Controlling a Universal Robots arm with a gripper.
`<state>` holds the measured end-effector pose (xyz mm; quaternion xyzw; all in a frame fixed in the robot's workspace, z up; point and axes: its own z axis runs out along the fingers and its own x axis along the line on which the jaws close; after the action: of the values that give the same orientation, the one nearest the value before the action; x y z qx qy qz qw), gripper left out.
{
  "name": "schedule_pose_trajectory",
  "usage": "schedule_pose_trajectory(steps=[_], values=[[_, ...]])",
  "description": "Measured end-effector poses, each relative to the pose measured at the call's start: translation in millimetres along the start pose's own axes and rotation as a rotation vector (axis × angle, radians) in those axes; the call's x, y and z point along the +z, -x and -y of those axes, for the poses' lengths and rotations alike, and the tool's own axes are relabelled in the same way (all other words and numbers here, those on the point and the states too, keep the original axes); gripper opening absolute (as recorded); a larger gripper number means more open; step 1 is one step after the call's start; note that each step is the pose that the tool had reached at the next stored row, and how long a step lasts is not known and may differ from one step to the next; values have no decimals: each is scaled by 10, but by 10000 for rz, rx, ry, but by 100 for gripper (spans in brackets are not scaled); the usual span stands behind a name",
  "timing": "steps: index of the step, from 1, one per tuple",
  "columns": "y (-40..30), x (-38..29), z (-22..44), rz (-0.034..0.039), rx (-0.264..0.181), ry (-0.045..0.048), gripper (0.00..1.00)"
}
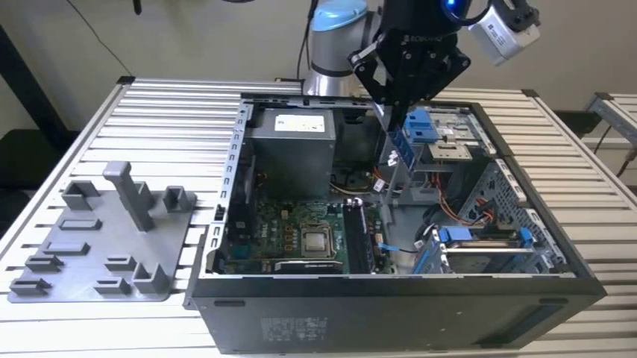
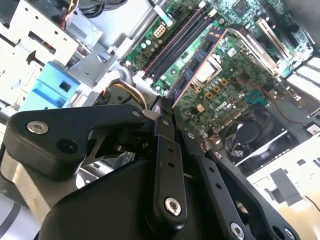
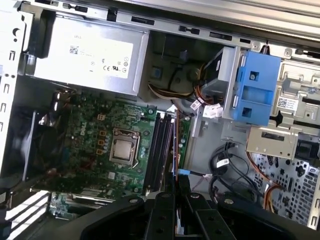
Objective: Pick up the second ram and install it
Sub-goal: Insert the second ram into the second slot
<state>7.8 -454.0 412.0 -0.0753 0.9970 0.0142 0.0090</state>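
My pincer (image 2: 166,107) is clamped on one end of the second memory stick (image 2: 200,62), which juts out past the tips, thin edge on in the second wrist view. So the pick-up is done and the seating is left. As far as I can judge, the stick hangs above the green motherboard (image 3: 90,125) inside the open computer case (image 1: 398,298), clear of the long black sockets (image 3: 160,150) below the tips.

I count one stick in my grip, one motherboard, one silver processor (image 3: 123,149) and one grey power supply (image 3: 90,52). The sockets lie side by side. I cannot tell how many there are, or whether any is filled. Well off to one side of the pincer, one grey fixture tray (image 1: 95,277) sits on the worktop (image 1: 169,112).
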Motion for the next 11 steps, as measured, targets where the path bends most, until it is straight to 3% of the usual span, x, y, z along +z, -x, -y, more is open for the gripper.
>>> schedule_pose_trajectory(steps=[4, 11], values=[[-3, 7, 18, 7, 265, -6, 14], [-3, 24, 19, 33, 1196, -24, 14]])
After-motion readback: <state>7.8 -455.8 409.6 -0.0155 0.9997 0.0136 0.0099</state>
